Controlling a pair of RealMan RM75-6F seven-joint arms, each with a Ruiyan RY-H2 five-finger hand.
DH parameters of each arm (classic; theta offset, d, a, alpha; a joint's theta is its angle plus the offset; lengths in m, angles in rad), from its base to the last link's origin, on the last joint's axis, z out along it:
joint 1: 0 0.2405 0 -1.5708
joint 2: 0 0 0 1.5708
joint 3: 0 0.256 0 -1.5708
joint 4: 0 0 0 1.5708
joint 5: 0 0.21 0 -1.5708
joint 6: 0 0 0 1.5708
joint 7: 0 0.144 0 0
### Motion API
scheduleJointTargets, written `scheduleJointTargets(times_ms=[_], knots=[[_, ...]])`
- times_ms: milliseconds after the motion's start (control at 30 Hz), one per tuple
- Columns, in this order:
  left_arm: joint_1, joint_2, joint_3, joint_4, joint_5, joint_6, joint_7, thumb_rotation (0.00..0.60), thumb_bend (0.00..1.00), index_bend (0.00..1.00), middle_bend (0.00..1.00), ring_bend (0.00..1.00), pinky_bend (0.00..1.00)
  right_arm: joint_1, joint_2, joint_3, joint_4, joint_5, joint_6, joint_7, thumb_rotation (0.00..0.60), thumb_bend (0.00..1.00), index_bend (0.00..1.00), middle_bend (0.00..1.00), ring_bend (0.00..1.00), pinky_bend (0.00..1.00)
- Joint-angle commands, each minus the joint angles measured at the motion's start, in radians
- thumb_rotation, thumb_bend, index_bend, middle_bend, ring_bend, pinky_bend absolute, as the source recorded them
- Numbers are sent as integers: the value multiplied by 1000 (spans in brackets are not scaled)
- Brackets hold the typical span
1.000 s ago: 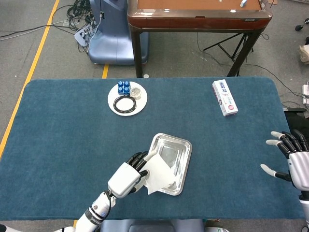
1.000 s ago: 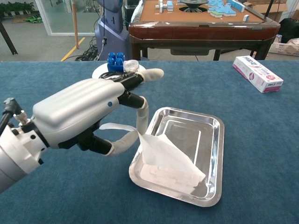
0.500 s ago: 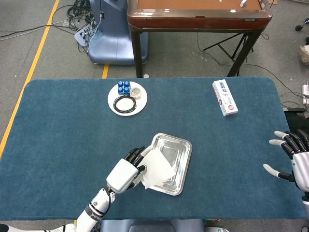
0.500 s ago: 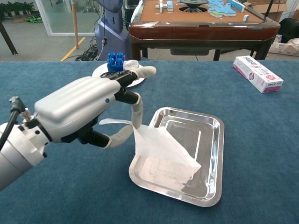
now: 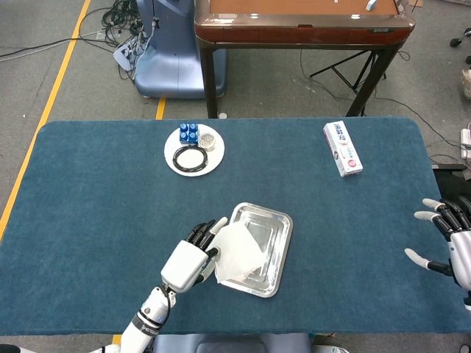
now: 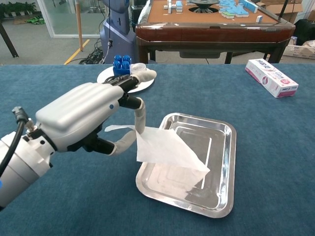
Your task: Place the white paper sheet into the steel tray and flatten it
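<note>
Blue cloth covers the table; the left hand [image 6: 86, 115] pinches the white paper sheet [image 6: 165, 147], held partly over the steel tray [image 6: 224, 147]. Laying it down and flattening remain, I'd say. The right hand [image 5: 452, 243] hangs empty, fingers spread.

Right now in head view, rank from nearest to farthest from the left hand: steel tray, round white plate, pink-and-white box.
From the left hand:
1. Shiny steel tray, just to its right, under the white paper sheet it holds.
2. Round white plate, farther back, slightly left.
3. Pink-and-white box, far back right.
</note>
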State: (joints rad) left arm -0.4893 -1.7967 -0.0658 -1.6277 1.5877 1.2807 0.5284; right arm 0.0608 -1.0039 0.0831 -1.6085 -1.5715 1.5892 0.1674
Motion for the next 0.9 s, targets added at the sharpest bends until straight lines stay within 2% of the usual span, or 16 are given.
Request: scheduleJointTargets(times_ms=[33,400,533,733,900], knots=[[-1,-6,-2,0,-10,-7,8,600,452,670,0,0,123,0,1,1,1,3,-2,3,600,0,340,228,140,5],[-15,-12,-4,-8,-43,-50,-10,600,452,669,0,0,122,-2,9,5,4,9,-2,12,600,0,340,228,140,5],[-19,-16,0,-10,-41,-53,-17,600,452,637,0,0,122,-5,11,6,4,7,4,16,600,0,340,228,140,5],[-22,-20,4,-9,-33,-52,-24,600,437,458,0,0,123,-8,15,6,3,3,10,20,600,0,340,228,140,5],[-25,-23,5,-11,-34,-56,-16,600,289,307,0,0,122,-8,17,5,4,0,11,23,600,0,340,228,140,5]])
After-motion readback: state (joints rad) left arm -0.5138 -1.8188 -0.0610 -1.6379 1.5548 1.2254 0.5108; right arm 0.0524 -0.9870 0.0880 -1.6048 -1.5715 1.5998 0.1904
